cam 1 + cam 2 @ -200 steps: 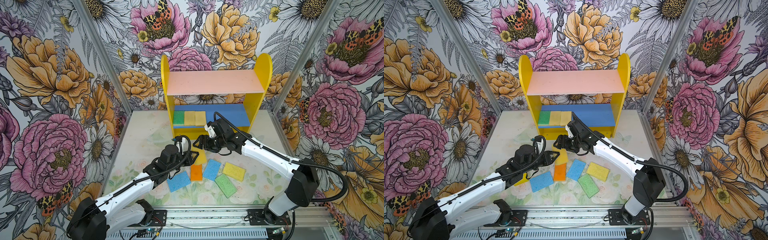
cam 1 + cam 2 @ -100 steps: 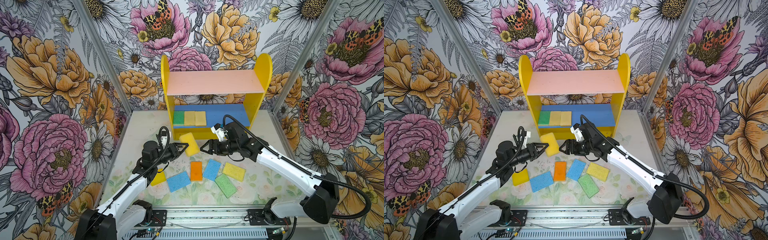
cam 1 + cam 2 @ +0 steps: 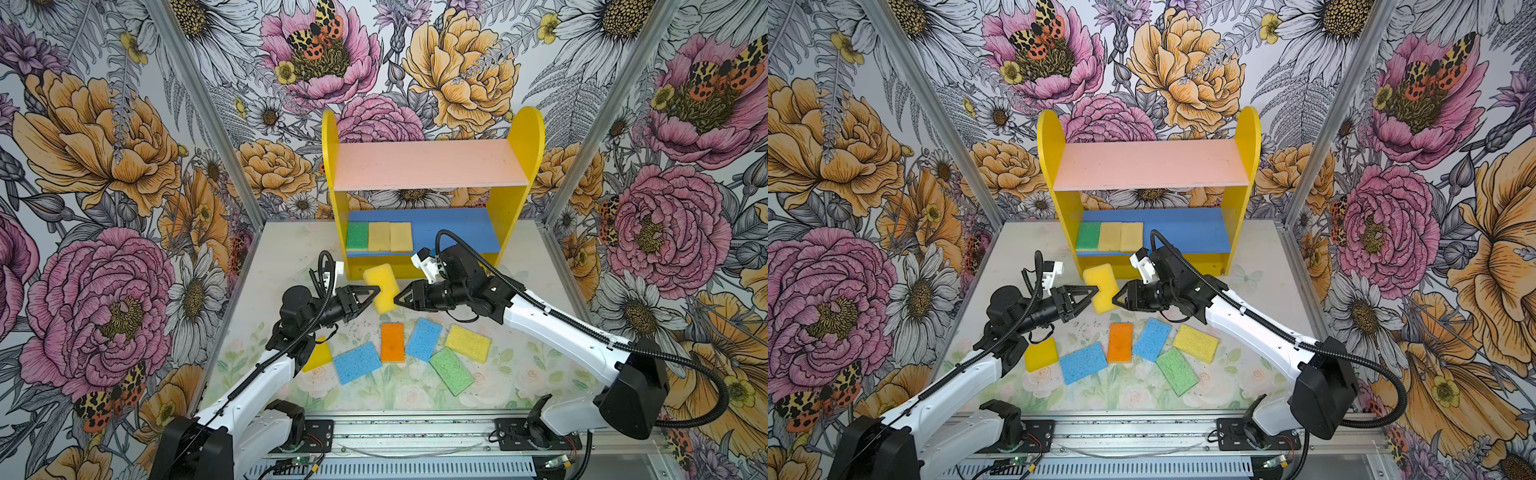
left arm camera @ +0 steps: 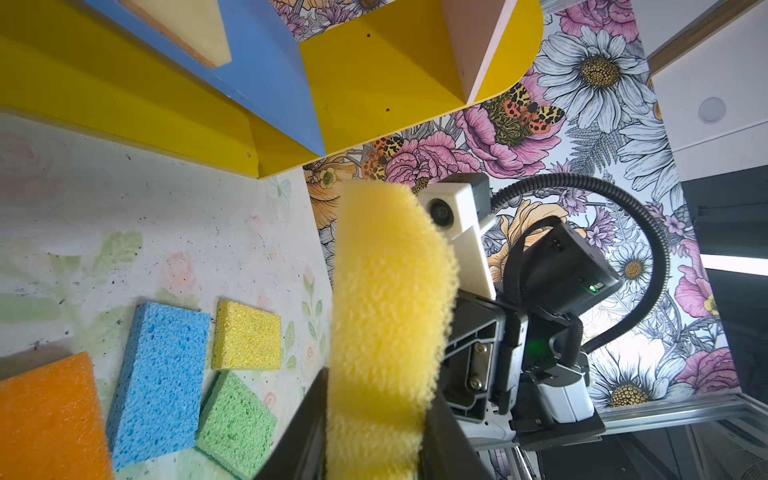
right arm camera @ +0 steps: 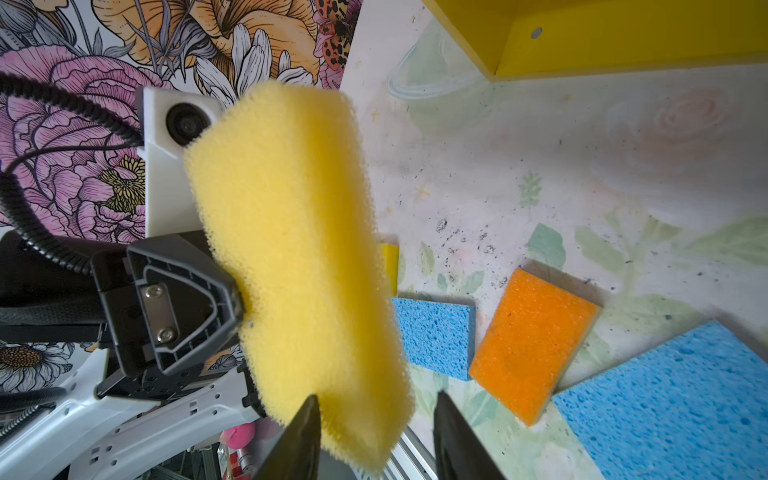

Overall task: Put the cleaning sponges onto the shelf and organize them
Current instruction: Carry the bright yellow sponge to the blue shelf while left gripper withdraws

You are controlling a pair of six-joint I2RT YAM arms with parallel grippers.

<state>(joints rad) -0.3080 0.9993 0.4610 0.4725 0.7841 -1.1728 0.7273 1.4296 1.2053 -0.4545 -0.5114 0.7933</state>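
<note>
Bright yellow sponge (image 3: 382, 284) is held off the tabletop (image 3: 536, 270), just in front of the shelf (image 3: 517, 199) near its left side panel; it is stood on end and slightly tilted; it is pinched across its thickness by the left end effector (image 3: 372, 296), with foam squeezed between both fingers (image 4: 297, 440) in the left wrist view; the right end effector (image 3: 395, 300) is placed at the opposite side, its jaws spread and straddling the sponge's lower edge; in the right wrist view one fingertip (image 5: 301, 436) is seen against the foam while a gap is left at the other, so no pinch is shown on that side; three sponges are laid flat in a row, edges touching, at the left end of the blue lower board (image 3: 457, 232): green shelved sponge (image 3: 357, 235), then two pale tan sponges (image 3: 379, 236); the pink upper board (image 3: 428, 166) is seen above them; six more are laid flat on the tabletop in front of the shelf; a deep yellow sponge (image 3: 1041, 354) is partly covered by the left arm in both top views; left blue sponge (image 3: 357, 362) is just beside it; orange sponge (image 3: 392, 341), right blue sponge (image 3: 424, 338), coarse yellow sponge (image 3: 467, 343) and green tabletop sponge (image 3: 451, 370) are clustered close together; whether their corners touch cannot be told; dark crumbs (image 5: 461, 241) are scattered on the tabletop near the cluster.
</note>
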